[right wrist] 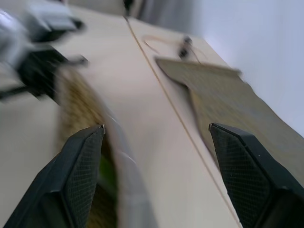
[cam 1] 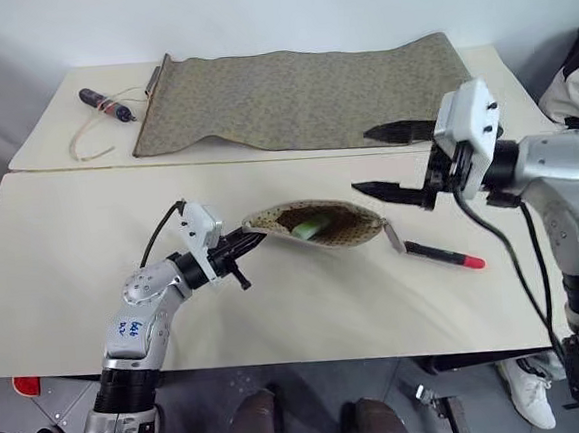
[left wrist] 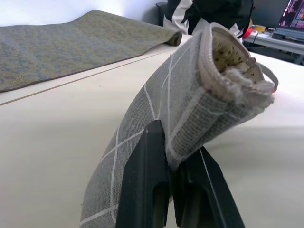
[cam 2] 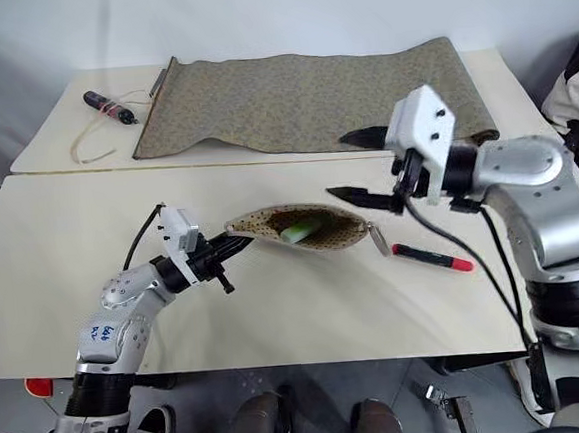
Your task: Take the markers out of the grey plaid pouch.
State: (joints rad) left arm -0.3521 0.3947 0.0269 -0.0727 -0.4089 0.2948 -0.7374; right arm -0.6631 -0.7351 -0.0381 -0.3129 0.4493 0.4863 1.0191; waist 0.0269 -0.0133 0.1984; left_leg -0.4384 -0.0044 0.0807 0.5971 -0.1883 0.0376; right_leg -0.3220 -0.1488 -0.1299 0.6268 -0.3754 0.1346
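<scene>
Listing first the grey plaid pouch (cam 1: 315,225), mid-table, mouth gaping, speckled lining showing; we note the pale green marker (cam 1: 310,227) inside it, not yet removed; the black marker with a red end (cam 1: 445,255) lies on the table (cam 1: 63,274) just right of the pouch, so we judge the task half done. Left gripper (cam 1: 244,245): clamped on the pouch's left end. Right gripper (cam 1: 383,161): fingers spread wide, empty, right of and above the mouth. Far table: olive cloth roll (cam 1: 300,100); dark stick tied with tan cord (cam 1: 106,104) at far left.
</scene>
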